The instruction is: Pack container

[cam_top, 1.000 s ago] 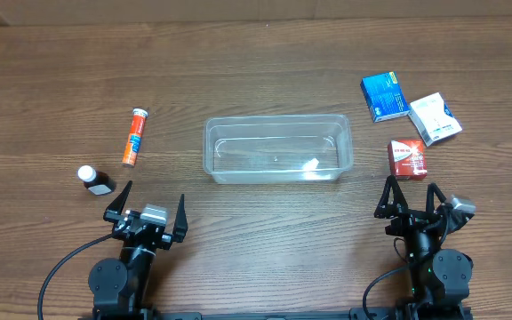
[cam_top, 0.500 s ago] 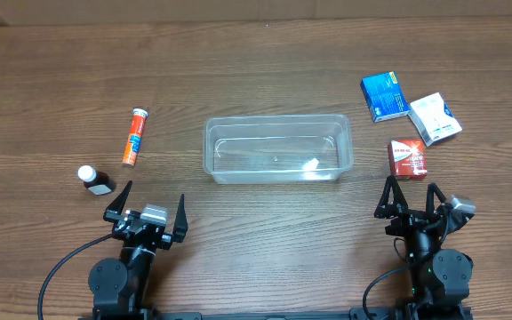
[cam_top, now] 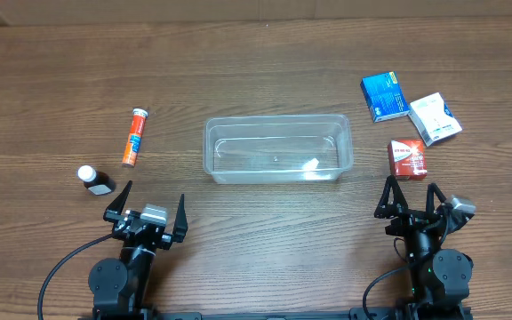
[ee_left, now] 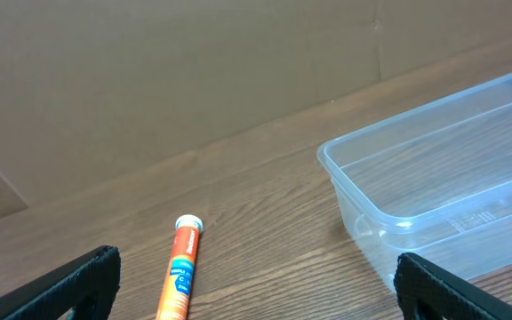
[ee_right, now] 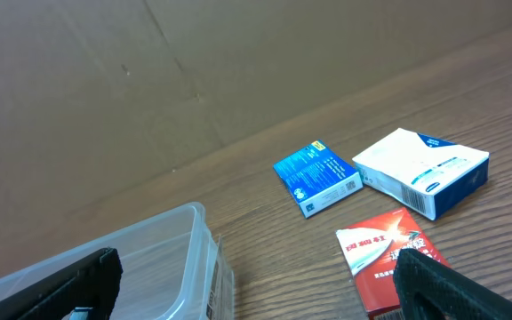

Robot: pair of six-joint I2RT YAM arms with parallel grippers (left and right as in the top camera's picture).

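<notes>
Five loose items are spread around the container [cam_top: 278, 148], which is set open side up at the middle of the table [cam_top: 256, 53] and appears unpacked; a small pale mark on its floor cannot be identified. From the container, an orange tube [cam_top: 134, 137] is found at 9 o'clock and a small dark bottle [cam_top: 96, 180] at 8 o'clock, both well apart from it. A blue box [cam_top: 381, 96] is placed at 2 o'clock, with a white box [cam_top: 435, 118] just beside it, and a red box [cam_top: 407, 158] lies at 3 o'clock, near the container's right wall. The left gripper [cam_top: 154, 197] is parked at 7 o'clock and the right gripper [cam_top: 411, 188] at 5 o'clock, each with its fingers spread wide and nothing held between them. Packing is judged not yet begun. Trouble is most likely at the red box, which lies just ahead of the right fingertips: it could be shoved along the wood by a low reach rather than straddled. The tube could be set rolling by a one-sided touch. The light container could be dragged or tipped if its rim is clipped during a drop.
</notes>
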